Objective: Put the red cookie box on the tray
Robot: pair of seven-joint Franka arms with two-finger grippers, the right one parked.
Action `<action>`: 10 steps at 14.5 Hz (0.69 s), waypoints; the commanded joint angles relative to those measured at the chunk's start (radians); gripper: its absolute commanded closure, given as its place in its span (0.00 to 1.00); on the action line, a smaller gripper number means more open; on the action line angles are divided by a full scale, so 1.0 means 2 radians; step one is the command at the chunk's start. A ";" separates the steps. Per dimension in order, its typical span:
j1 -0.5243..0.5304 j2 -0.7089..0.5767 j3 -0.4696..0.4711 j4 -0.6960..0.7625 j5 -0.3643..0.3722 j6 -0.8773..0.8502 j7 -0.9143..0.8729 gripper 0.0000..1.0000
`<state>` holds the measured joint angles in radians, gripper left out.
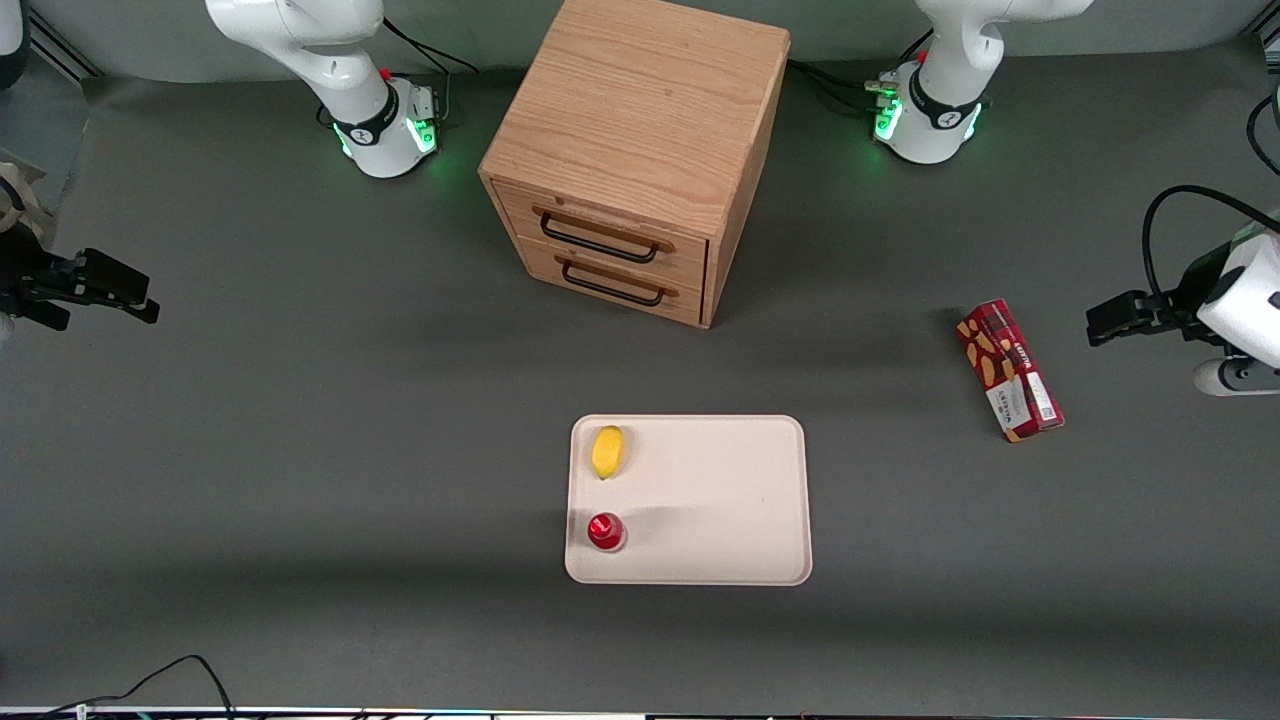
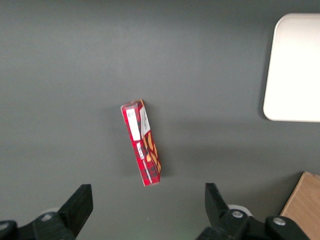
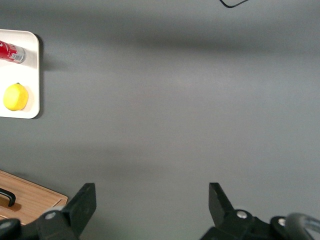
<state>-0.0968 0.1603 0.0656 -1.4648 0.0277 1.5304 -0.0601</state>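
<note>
Nothing of the task is done yet: the box lies flat on the surface near the working arm's edge, well apart from the tray. The gripper hangs above it with fingers wide apart, so grasp, carry and placing all remain.

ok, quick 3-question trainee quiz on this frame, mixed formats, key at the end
1. True or false: the red cookie box already lies on the tray.
2. Multiple choice: what sits on the tray? A) lemon and small red bottle B) cookie box C) nothing
3. Short answer: what is the state of the gripper, and where is it?

Key: 1. False, it lies on the table toward the working arm's end. 2. A. 3. Open, above the table beside the box, holding nothing.
</note>
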 commanded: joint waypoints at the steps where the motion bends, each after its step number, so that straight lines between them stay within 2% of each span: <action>1: 0.000 0.003 0.002 -0.010 -0.001 -0.016 0.012 0.00; 6: 0.001 -0.006 0.025 -0.111 -0.001 0.066 0.014 0.00; 10: 0.002 -0.023 0.046 -0.246 -0.005 0.222 0.014 0.00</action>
<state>-0.0922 0.1734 0.1384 -1.7905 0.0277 1.8304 -0.0499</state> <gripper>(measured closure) 0.000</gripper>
